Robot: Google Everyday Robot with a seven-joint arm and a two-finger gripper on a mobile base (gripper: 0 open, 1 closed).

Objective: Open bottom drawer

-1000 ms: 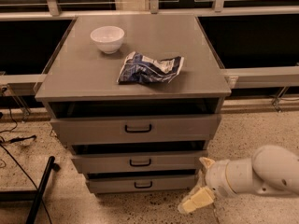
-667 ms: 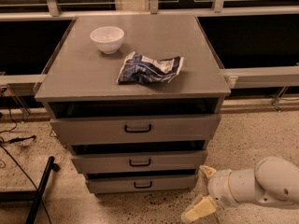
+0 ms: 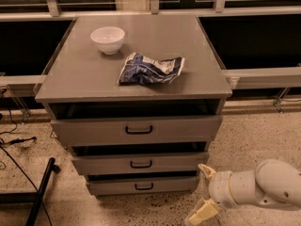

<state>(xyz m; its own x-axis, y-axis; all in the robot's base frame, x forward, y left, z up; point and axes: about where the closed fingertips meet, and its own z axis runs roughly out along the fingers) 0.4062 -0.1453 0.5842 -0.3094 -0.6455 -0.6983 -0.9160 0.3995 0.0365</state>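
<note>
Far left, a black pole point(image 3: 40, 192) is seen lying slanted on the speckled floor. On the grey cabinet's tabletop point(image 3: 193, 51), a white bowl point(image 3: 107, 39) is parked toward the back left. A crumpled blue-and-white snack bag point(image 3: 150, 68) is laid near the middle, apart from the bowl. Three drawers are stacked below. The bottom drawer point(image 3: 108, 187) is found lowest, just above the floor, with its small black handle point(image 3: 144, 186) untouched and a dark gap shown above its front. Off to the lower right, the gripper point(image 3: 203, 192) is held just beside that drawer's right end, with its cream fingers point(image 3: 202, 213) spread apart and nothing pinched.
</note>
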